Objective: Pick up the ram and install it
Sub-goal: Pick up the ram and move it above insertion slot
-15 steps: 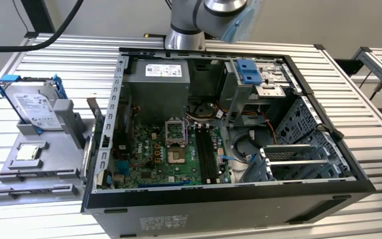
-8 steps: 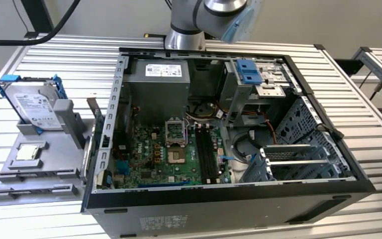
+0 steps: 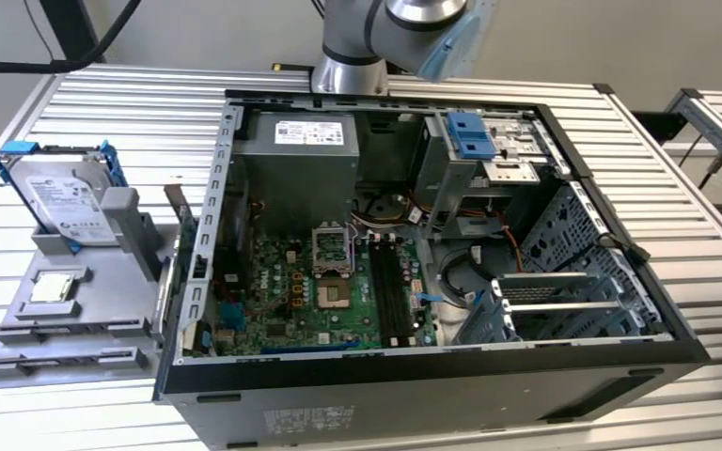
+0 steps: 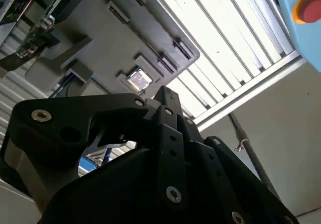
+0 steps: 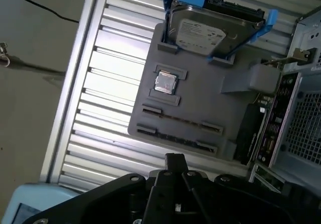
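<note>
Jaws: cannot tell how they stand; the gripper presents black, bolted linkage in both wrist views. Ram: only a thin dark edge-on strip, seated in a long groove of the matte grey plastic holder, board face hidden. In the exterior view the holder lies at 9 o'clock of the open metal case on a ribbed aluminium table, with the groove at 6 o'clock of a square silver chip.
</note>
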You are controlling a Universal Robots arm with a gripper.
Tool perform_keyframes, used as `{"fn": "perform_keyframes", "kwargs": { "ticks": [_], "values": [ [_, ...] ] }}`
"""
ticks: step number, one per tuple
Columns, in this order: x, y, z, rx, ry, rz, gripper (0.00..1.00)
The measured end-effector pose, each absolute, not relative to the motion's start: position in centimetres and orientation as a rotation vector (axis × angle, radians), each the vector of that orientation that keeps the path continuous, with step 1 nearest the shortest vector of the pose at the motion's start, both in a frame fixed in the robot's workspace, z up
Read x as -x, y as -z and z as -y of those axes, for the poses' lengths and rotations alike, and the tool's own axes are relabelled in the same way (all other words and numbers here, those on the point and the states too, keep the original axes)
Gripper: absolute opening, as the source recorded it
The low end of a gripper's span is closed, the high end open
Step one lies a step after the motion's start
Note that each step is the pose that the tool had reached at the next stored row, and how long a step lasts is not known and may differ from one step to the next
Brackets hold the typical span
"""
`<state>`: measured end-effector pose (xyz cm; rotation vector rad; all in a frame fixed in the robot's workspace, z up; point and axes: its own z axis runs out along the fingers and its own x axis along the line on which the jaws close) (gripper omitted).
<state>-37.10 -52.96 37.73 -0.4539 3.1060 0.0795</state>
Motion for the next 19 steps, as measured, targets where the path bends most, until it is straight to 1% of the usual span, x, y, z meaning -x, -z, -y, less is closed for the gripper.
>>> {"fn": "perform_keyframes", "kwargs": {
  "ticks": [19],
  "values": [
    [37.10,-37.73,52.95,0.915,-0.070,-2.990,0.00]
  ]
}}
